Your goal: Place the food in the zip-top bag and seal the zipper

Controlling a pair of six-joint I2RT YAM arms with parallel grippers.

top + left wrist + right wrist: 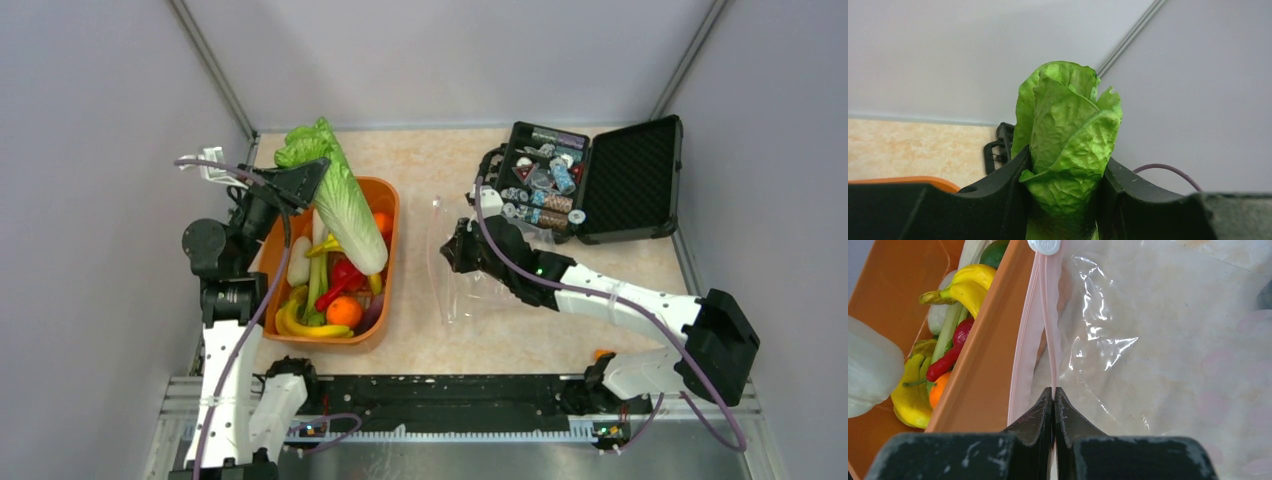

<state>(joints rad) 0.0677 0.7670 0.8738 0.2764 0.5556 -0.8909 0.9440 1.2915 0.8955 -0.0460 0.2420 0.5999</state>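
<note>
My left gripper (312, 182) is shut on a toy cabbage (340, 195), green leaves above and a pale stalk below, and holds it tilted over the orange tub (385, 290). In the left wrist view the green leaves (1065, 130) fill the gap between the fingers. Bananas (305, 322), oranges (343, 311) and a red chilli (338, 280) lie in the tub. The clear zip-top bag (470, 275) is held up over the table right of the tub. My right gripper (1053, 392) is shut on one pink strip of the zipper (1049, 315); the other strip hangs apart, so the mouth stands open. A white slider (1044, 245) sits at the far end.
An open black hard case (620, 180) with small grey-blue packets stands at the back right. Grey walls close in at the left, back and right. A black clip (995, 150) shows behind the cabbage in the left wrist view.
</note>
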